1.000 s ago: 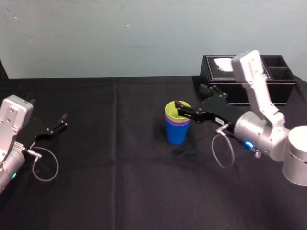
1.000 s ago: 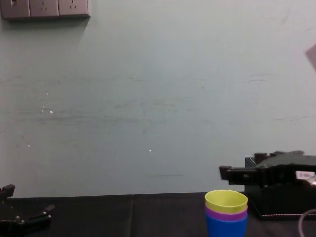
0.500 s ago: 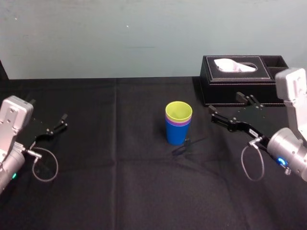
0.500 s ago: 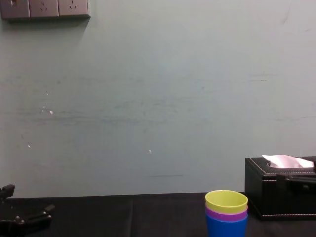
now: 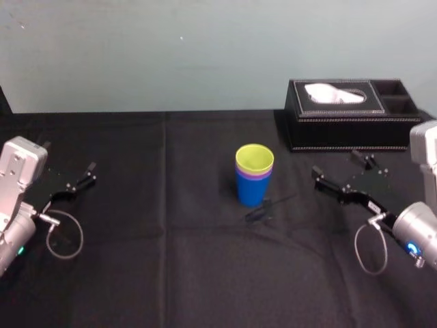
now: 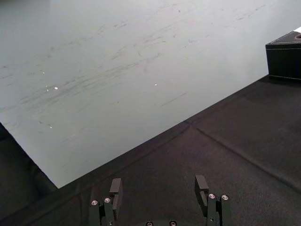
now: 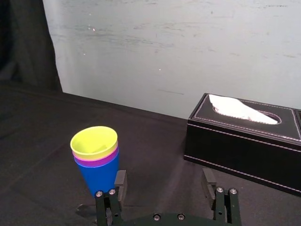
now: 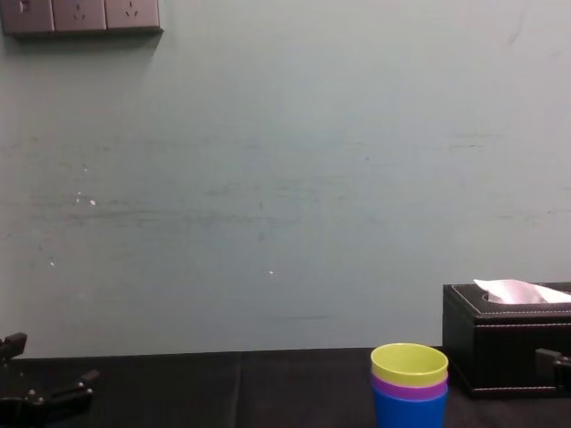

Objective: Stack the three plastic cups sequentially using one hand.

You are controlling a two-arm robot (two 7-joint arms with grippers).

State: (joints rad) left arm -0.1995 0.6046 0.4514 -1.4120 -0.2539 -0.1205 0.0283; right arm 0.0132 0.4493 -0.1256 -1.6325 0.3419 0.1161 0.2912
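Observation:
The three plastic cups stand nested in one upright stack (image 5: 254, 175) at the middle of the black table: blue at the bottom, purple in the middle, yellow-green on top. The right wrist view shows the stack (image 7: 96, 157) ahead of the fingers, and in the chest view the stack (image 8: 409, 390) sits low and right of centre. My right gripper (image 5: 339, 168) hovers open and empty to the right of the stack, well apart from it; its fingers (image 7: 120, 181) hold nothing. My left gripper (image 5: 87, 174) rests open at the far left of the table, its fingers (image 6: 115, 186) empty.
A black tissue box (image 5: 345, 113) with a white tissue stands at the back right, behind the right gripper. The table is covered by a black cloth (image 5: 171, 260), and a pale wall (image 8: 285, 178) rises behind it.
My right gripper has drawn back from the cup stack to the right and toward me, open all the while. The stack and the left arm have stayed put.

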